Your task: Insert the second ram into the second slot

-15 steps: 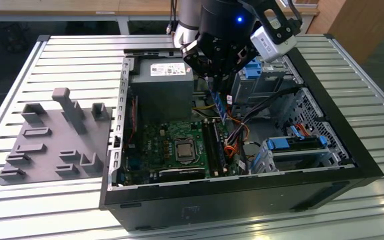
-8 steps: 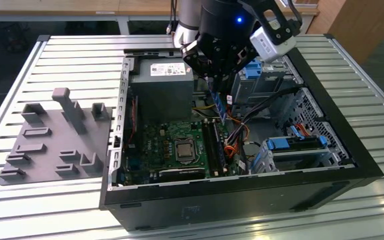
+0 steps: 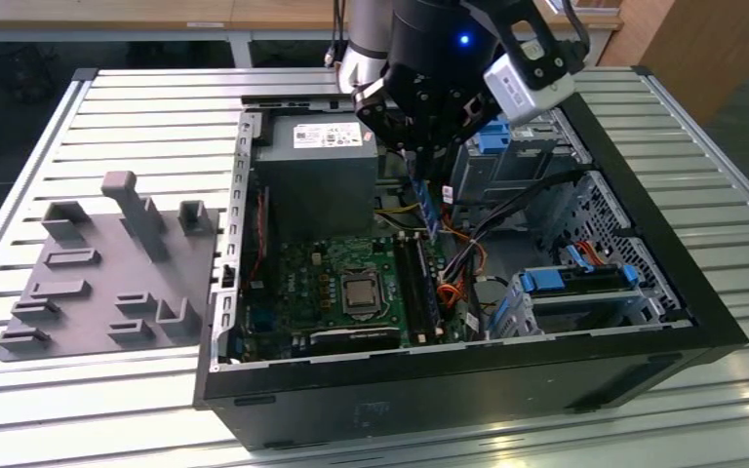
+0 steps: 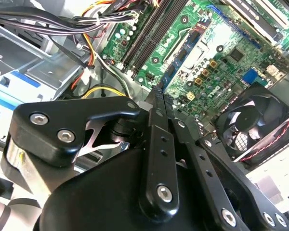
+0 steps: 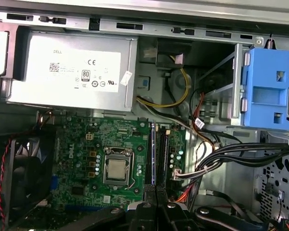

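Note:
In the exterior view my gripper (image 3: 424, 177) hangs over the open computer case, shut on the second ram (image 3: 428, 210). This thin blue stick points down, tilted, above the motherboard (image 3: 335, 283). The long black memory slots (image 3: 413, 283) lie just below and in front of the stick. In the first wrist view the closed fingers (image 5: 144, 211) line up with the slots (image 5: 163, 154), and one neighbouring slot (image 5: 152, 154) looks filled by a stick. The second wrist view shows the black fingers (image 4: 156, 120) pressed together, with the slots (image 4: 149, 33) beyond them.
Inside the case sit a grey power supply (image 3: 316, 171), bundles of black cables (image 3: 518, 200), blue drive-bay clips (image 3: 583, 278) and a fan (image 4: 257, 122). The processor socket (image 5: 116, 168) lies beside the slots. A grey fixture plate (image 3: 108, 268) rests on the slatted table at the exterior view's left.

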Robot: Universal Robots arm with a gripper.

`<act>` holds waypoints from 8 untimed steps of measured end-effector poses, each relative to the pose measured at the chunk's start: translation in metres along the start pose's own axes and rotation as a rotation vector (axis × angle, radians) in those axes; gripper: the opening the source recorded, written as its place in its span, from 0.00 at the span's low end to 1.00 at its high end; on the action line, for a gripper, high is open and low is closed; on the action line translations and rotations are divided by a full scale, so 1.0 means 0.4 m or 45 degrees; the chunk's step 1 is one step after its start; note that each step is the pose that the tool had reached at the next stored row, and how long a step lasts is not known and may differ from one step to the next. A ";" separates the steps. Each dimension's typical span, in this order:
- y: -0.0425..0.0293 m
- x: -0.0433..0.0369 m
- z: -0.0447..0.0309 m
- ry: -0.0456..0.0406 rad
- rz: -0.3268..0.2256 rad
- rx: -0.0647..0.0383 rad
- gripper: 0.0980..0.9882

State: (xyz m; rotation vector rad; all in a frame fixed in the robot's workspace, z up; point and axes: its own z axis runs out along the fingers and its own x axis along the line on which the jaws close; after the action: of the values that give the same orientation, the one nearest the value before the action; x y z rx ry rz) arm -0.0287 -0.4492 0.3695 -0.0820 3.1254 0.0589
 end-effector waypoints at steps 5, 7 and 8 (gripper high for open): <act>0.000 0.000 0.001 -0.001 0.032 0.000 0.02; 0.000 0.000 0.002 -0.002 0.043 0.001 0.02; 0.000 0.000 0.002 -0.002 0.048 0.001 0.02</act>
State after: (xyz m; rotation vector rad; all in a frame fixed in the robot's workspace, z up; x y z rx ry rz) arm -0.0286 -0.4492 0.3685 -0.0234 3.1256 0.0587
